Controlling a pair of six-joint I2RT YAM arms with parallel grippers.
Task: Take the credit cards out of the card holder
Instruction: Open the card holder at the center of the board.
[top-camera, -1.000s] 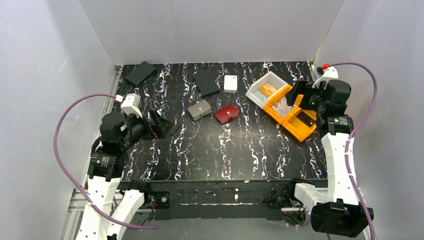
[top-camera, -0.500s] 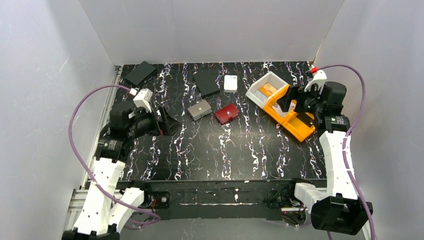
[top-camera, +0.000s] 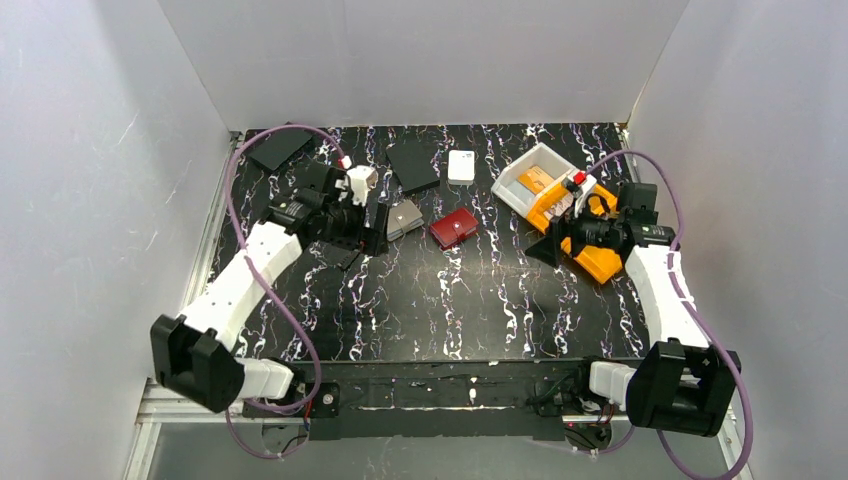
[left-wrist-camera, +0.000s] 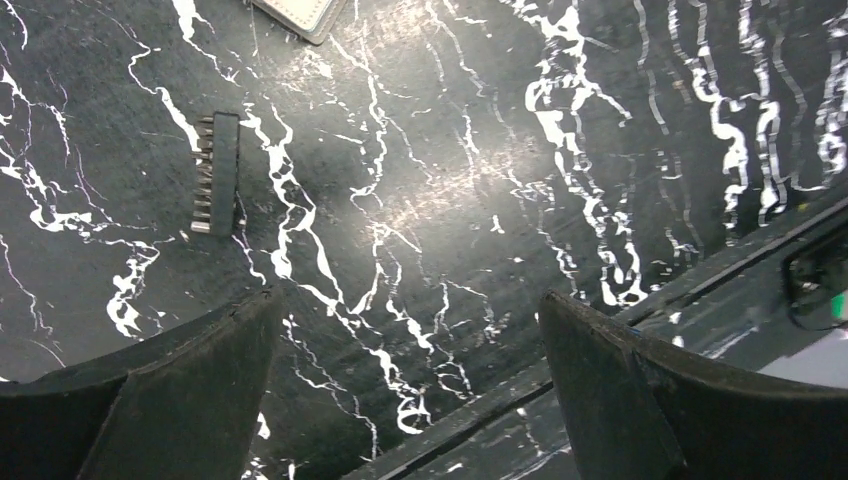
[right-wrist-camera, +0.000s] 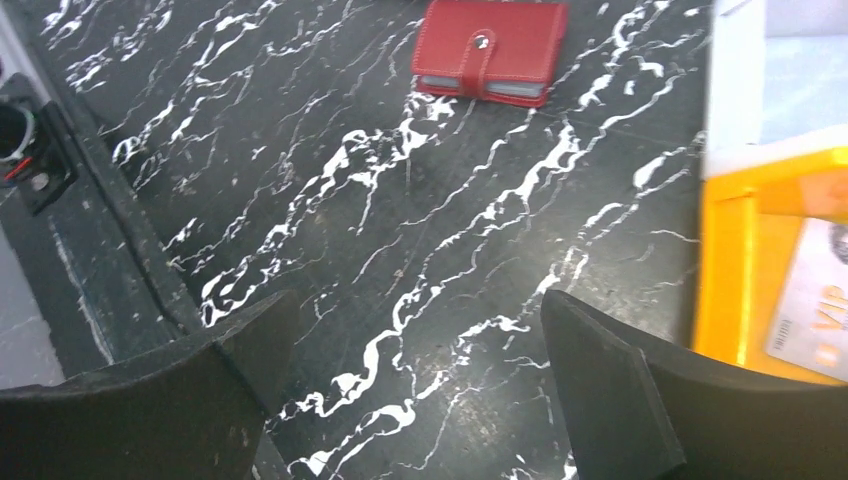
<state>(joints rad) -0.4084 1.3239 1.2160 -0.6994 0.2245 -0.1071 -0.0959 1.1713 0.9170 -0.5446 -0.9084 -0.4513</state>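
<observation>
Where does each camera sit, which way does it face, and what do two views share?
Top external: high behind the bases, looking down on the marbled table; both arms show, left claw and right claw.
Left wrist: on the left arm, facing down at the table; its open fingers below, the card holder's corner at top.
Right wrist: on the right arm, facing down at the dark red case; open fingers below.
Shared: top external also shows that case.

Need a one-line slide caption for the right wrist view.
Open right gripper hovers over the black marbled table, closed red case ahead, yellow tray at right.
</observation>
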